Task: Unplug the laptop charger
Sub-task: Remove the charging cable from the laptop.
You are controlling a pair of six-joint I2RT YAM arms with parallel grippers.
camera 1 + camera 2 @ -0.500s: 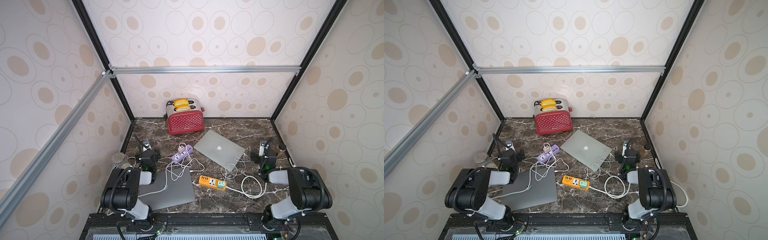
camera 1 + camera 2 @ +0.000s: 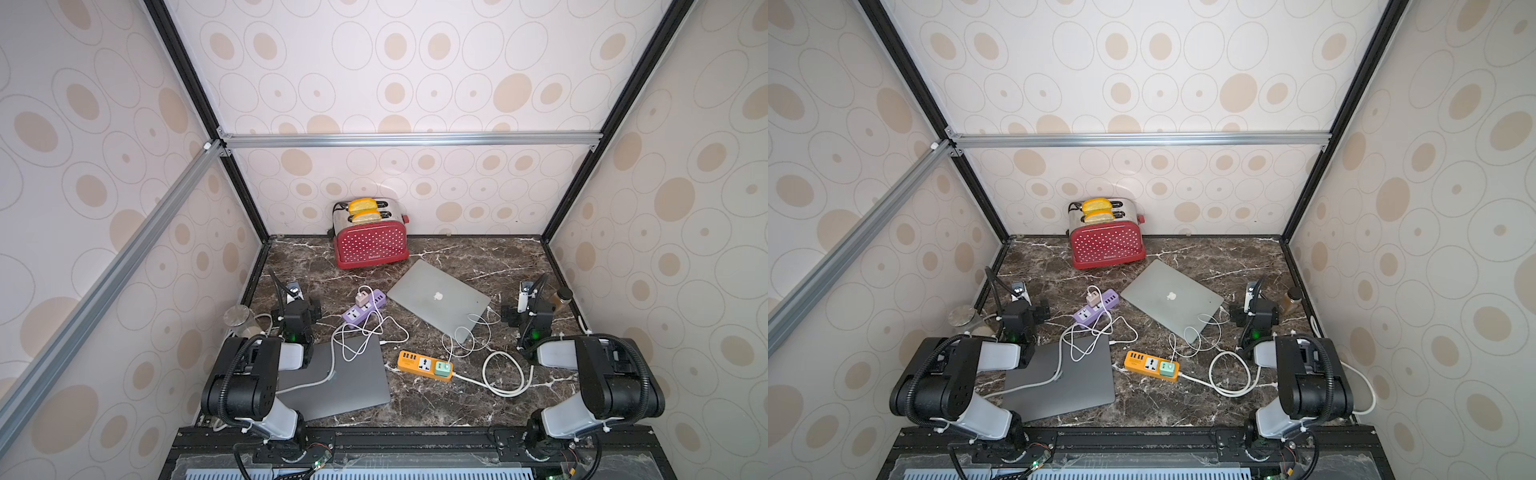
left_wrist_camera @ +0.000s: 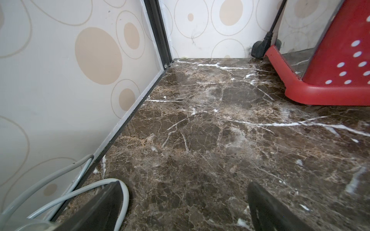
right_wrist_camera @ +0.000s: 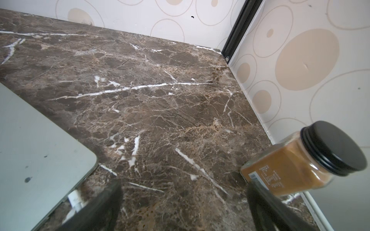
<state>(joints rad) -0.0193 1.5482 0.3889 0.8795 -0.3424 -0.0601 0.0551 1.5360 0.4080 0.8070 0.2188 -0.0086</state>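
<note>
Left pincer (image 3: 184, 200) wide open, empty, over bare bench (image 3: 200, 130) by the left wall. Right pincer (image 4: 184, 200) also open, empty. A jar (image 4: 300, 160) of brown powder, black lid on, stands just beside one finger. Silver laptop (image 2: 438, 297) closed mid-bench, white cable (image 2: 473, 338) in its near edge. Cable runs to green charger (image 2: 443, 369), plugged into orange strip (image 2: 415, 363). Toaster (image 2: 370, 243) at back holds two bread slices (image 2: 363, 210). Lidded clear jar (image 2: 239, 320) at left, contents unclear.
</note>
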